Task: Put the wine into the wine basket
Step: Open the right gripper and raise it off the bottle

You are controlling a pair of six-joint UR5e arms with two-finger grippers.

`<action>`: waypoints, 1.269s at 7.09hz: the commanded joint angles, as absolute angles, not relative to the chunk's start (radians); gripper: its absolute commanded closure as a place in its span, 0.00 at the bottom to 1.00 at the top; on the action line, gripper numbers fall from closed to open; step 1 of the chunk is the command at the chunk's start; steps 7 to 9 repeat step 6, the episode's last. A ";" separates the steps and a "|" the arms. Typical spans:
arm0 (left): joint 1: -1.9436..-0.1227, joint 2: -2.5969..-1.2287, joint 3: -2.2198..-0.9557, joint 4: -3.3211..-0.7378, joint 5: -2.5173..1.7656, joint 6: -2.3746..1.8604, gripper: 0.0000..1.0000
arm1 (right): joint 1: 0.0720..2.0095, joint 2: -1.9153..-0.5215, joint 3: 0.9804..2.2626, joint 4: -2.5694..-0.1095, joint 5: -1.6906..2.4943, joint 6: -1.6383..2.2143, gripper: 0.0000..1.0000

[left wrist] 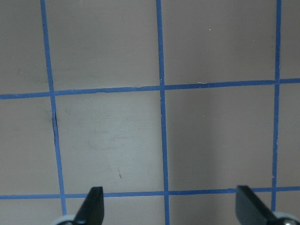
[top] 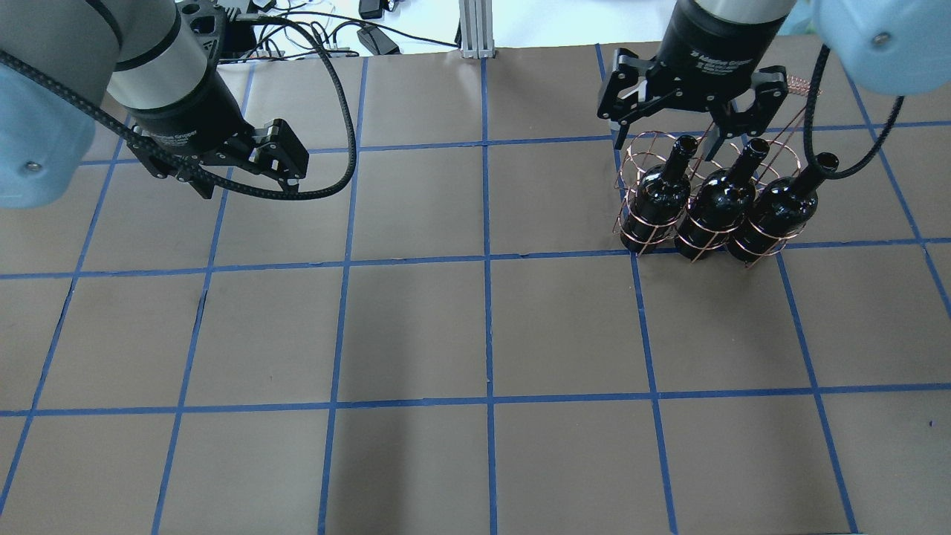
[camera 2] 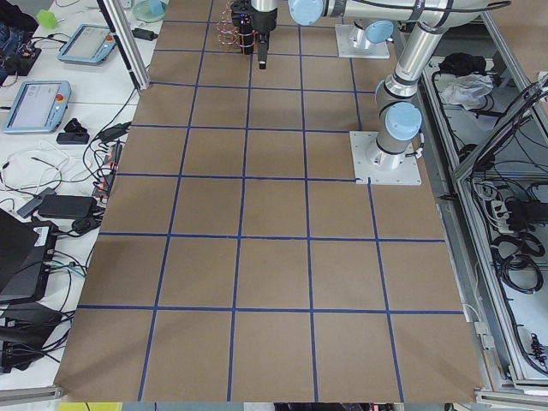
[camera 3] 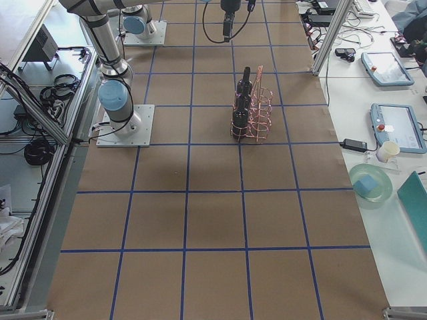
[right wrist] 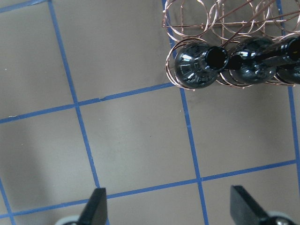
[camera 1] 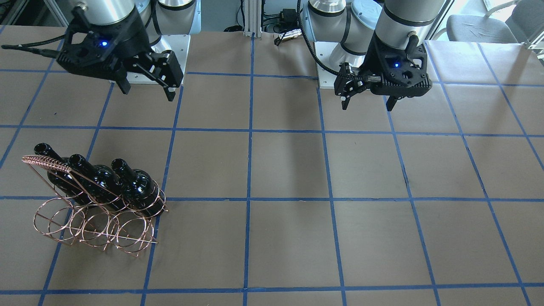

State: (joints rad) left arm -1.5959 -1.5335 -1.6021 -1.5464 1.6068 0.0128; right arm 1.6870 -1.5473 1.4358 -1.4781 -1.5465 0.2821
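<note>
So, both arms are up off the brown paper-covered tabletop (top: 416, 334) with its blue tape grid (top: 487, 260), and neither one is carrying anything. The left hand (camera 1: 368, 107) hangs over the robot's left half, its two fingers (left wrist: 93, 208) spread wide with nothing between them. Its wrist view shows only bare paper and tape lines past the fingertips. The right hand (camera 1: 148, 93) is spread just as wide and is just as empty. It hovers above the tabletop on the robot's side of the copper-coloured wire wine basket (camera 1: 97, 221), near it but clear of it. Its wrist view looks down on the bottle tops, with a tape line lying between them and the fingertips.

The basket stands on the robot's right half of the tabletop. It's two rows of round ring slots, with a handle wrapped in coiled wire (camera 1: 42, 161) rising over the middle. All three glossy black glass wine bottles are in it, upright, long necks up, mouths open, lined up in the row nearer the robot. One is at the end toward the tabletop's middle (top: 657, 197), one in the middle slot (top: 717, 208), and one at the end farthest to the robot's right. They sit just beside each other, each body ringed by copper wire.
</note>
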 commanded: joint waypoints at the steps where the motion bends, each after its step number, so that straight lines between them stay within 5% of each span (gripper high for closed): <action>1: -1.598 -1.536 -1.601 -1.545 1.598 0.009 0.00 | 1.697 -1.565 1.434 -1.480 -1.601 0.125 0.02; 9: -1.597 -1.529 -1.597 -1.543 1.598 0.015 0.00 | 1.660 -1.568 1.445 -1.474 -1.592 0.044 0.01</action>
